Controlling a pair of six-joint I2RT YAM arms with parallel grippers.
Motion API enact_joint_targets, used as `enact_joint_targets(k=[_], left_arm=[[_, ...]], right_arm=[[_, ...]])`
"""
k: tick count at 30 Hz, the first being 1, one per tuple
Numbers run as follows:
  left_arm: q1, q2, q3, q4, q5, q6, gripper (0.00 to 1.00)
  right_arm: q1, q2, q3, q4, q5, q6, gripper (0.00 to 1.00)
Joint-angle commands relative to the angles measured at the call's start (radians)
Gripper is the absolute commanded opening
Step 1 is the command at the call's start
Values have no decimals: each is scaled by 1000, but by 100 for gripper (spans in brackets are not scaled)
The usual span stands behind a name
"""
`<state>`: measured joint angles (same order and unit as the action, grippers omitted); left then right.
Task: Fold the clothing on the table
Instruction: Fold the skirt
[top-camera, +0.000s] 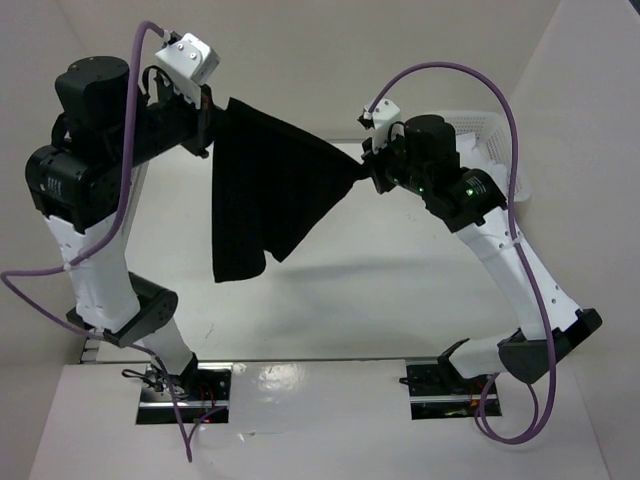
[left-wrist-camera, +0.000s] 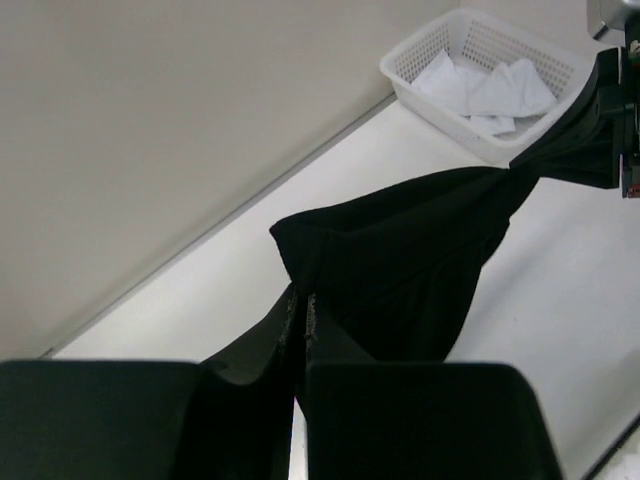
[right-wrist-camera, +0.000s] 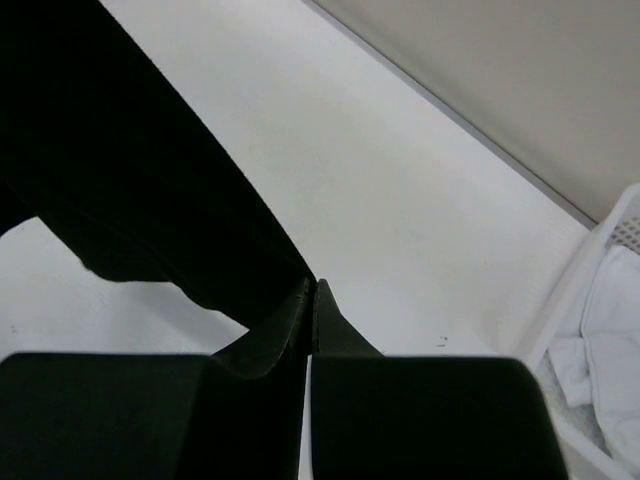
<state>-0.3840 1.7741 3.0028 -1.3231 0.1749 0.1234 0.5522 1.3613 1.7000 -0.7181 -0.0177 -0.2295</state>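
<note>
Inspector: Your left gripper (left-wrist-camera: 303, 312) and right gripper (right-wrist-camera: 312, 295) each pinch an edge of the clothing (top-camera: 255, 195), jaws pressed together on it. It hangs stretched between them, above the table (top-camera: 380, 300).

Operator: Risk?

Inspector: You grip little cloth. The matte black fabric is soft and limp, bunched to a twist at the right. Spread the arms wider and it may slip out.

- We see right gripper (right-wrist-camera: 311, 295) pinching black clothing (right-wrist-camera: 130, 170), fabric running up-left.
- We see white table (right-wrist-camera: 400, 200) beneath, basket (right-wrist-camera: 572, 290) with white cloth (right-wrist-camera: 612, 330) at right edge.
</note>
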Motion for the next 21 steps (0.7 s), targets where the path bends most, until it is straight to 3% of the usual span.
enact_joint_targets(k=[1, 5, 8, 11, 17, 21], left_arm=[[11, -186, -85, 134, -97, -31, 0], [11, -355, -388, 211, -43, -53, 0], [11, -633, -919, 471, -84, -67, 3], [11, -682, -1042, 484, -120, -57, 3], [11, -683, -1379, 650, -181, -48, 3], [11, -674, -1522, 768, -207, -60, 1]], right_arm=[[-12, -30, -39, -38, 51, -25, 0], [-21, -50, -82, -20, 42, -25, 0], [-43, -50, -92, -11, 18, -25, 0], [-52, -59, -102, -11, 18, -25, 0], [-61, -19, -93, 8, 59, -25, 0], [-61, -19, -92, 35, 108, -25, 0]])
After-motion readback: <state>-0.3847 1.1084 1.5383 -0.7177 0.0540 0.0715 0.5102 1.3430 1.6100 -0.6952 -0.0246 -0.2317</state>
